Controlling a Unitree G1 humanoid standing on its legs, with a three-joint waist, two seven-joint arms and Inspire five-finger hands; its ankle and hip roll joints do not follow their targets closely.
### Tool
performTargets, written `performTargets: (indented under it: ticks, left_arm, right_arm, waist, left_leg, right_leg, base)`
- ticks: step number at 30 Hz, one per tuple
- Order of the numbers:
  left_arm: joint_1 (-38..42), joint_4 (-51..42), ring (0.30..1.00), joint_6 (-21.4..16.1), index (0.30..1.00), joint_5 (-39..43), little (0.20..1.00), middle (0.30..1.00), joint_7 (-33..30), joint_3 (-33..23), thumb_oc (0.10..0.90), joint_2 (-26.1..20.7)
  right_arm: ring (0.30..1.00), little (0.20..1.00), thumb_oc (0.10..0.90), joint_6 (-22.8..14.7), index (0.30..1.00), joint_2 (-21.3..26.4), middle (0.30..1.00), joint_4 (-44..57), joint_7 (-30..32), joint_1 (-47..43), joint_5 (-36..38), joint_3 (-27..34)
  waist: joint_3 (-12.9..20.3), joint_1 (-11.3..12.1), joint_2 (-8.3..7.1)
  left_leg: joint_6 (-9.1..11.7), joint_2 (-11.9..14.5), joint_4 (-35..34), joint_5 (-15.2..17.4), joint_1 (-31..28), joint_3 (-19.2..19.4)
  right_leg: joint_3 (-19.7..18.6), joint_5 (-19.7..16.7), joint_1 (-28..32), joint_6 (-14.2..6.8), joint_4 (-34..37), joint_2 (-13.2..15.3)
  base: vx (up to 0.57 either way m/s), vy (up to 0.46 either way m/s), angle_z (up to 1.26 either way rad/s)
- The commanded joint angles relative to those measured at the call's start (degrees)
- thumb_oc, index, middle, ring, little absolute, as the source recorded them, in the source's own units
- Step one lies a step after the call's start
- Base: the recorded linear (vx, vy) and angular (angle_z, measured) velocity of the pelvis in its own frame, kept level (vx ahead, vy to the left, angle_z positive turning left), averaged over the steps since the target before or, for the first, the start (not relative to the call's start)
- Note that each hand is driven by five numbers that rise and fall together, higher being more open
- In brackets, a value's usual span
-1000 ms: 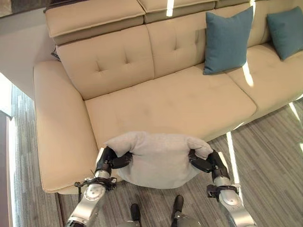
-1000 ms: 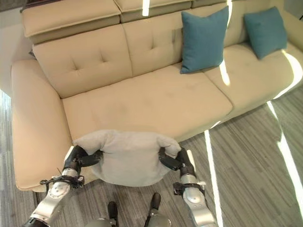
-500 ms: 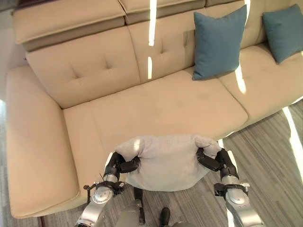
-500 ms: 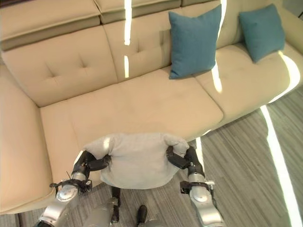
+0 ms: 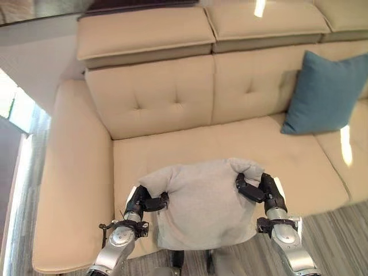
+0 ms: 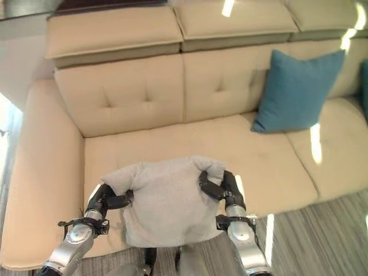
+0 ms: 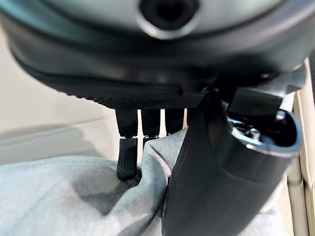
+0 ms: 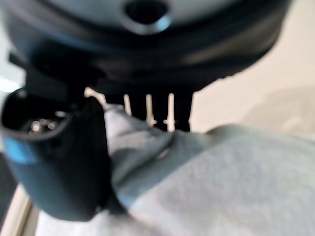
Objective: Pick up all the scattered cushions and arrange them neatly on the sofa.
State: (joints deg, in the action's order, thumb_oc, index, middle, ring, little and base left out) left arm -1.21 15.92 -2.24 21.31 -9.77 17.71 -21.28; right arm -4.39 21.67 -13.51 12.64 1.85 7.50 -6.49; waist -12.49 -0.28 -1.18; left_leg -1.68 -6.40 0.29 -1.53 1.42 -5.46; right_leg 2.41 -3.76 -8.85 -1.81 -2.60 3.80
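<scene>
Grey cushion: soft, fleecy fabric, squarish, top corners bunched; hangs over the front edge of the sofa seat, near its left armrest; left hand curled tight on the cushion's left corner, thumb and fingers pinching the fabric; right hand clamped the same way on the right corner; sofa beige, smooth, tufted back; teal cushion, square, leans upright on the backrest toward the right.
</scene>
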Motion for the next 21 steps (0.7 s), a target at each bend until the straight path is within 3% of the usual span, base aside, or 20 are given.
performTargets:
  ticks: [1,8,10,21]
  left_arm:
    - [6.2,-9.7,0.3,-10.2,0.3,0.0,0.3,0.3,2.3,1.1,0.4,2.6]
    - [6.0,-9.7,0.3,-9.8,0.3,0.6,0.3,0.3,2.6,1.5,0.4,2.8]
    - [6.8,-9.7,0.3,-9.6,0.3,0.3,0.3,0.3,2.5,2.3,0.4,3.0]
    - [3.9,-11.0,0.3,-9.2,0.3,-0.2,0.3,0.3,2.5,0.2,0.4,1.6]
  right_arm:
    - [0.3,0.3,0.4,-7.9,0.3,-0.7,0.3,6.6,-0.2,-2.7,0.8,0.7]
    - [0.3,0.3,0.4,-8.0,0.3,0.6,0.3,6.7,-0.3,-1.8,1.6,1.6]
    - [0.3,0.3,0.4,-7.9,0.3,0.4,0.3,6.9,0.3,-1.5,1.4,2.3]
    - [0.3,0.3,0.4,-6.6,0.3,-0.3,0.3,6.2,-0.6,-3.2,0.0,0.8]
  waist:
    - [5.1,-0.8,-2.67]
    - [6.1,-1.6,-2.53]
    - [6.6,-2.4,-2.44]
    - [7.3,-0.2,-2.81]
  left_leg:
    - [3.9,5.7,8.6,7.8,4.2,5.3]
    - [4.8,6.8,8.7,6.8,4.8,5.7]
    - [4.8,8.0,7.4,6.4,4.3,8.2]
    - [2.9,6.3,2.6,6.7,1.1,7.2]
  right_leg:
    - [3.7,3.9,4.6,-5.6,3.1,0.8]
    - [8.0,4.8,7.8,-4.4,5.3,0.3]
    - [10.3,5.1,8.3,-4.5,5.4,0.9]
    - [8.7,4.7,7.1,-6.2,2.2,2.0]
  base:
    - [0.11,-0.262,1.04]
    - [0.02,-0.069,0.51]
    - [0.0,0.035,0.53]
    - [0.02,0.091,-0.03]
